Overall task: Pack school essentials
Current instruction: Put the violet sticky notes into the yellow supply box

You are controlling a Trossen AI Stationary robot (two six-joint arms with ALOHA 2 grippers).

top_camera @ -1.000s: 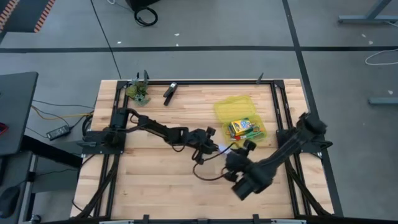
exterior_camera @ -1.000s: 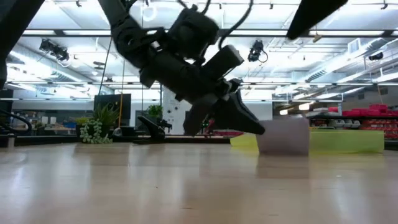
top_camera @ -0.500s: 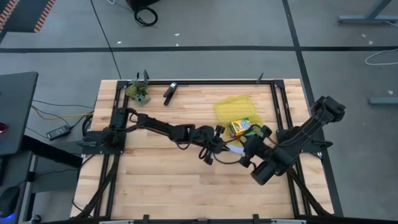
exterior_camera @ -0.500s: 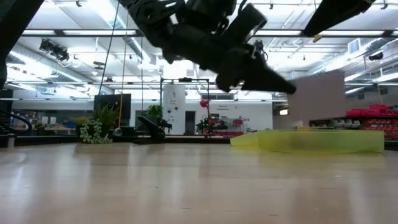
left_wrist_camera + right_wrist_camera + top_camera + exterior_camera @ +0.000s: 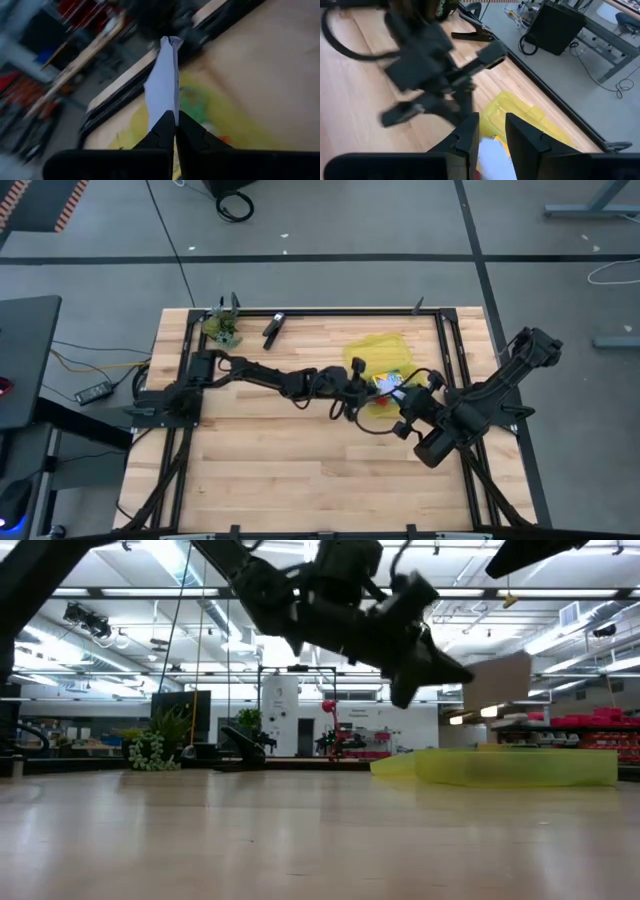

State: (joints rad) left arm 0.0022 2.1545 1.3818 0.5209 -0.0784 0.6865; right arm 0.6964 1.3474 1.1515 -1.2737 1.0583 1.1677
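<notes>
Pale blue square note pad (image 5: 164, 82), edge-on, pinched in left jaws; right jaws' hold unclear.

The near half of the table (image 5: 260, 480) is bare wood, wide open for either arm. Over the yellow case (image 5: 375, 352) room is tight: the left gripper (image 5: 372, 387) and right gripper (image 5: 402, 402) meet just above its near edge, with the note pad (image 5: 497, 682) raised between them, and the crayon box (image 5: 388, 383) fills part of the inside. At the far rail stand a black clip (image 5: 272, 328) and a green clump (image 5: 222, 328), well apart from the case.
</notes>
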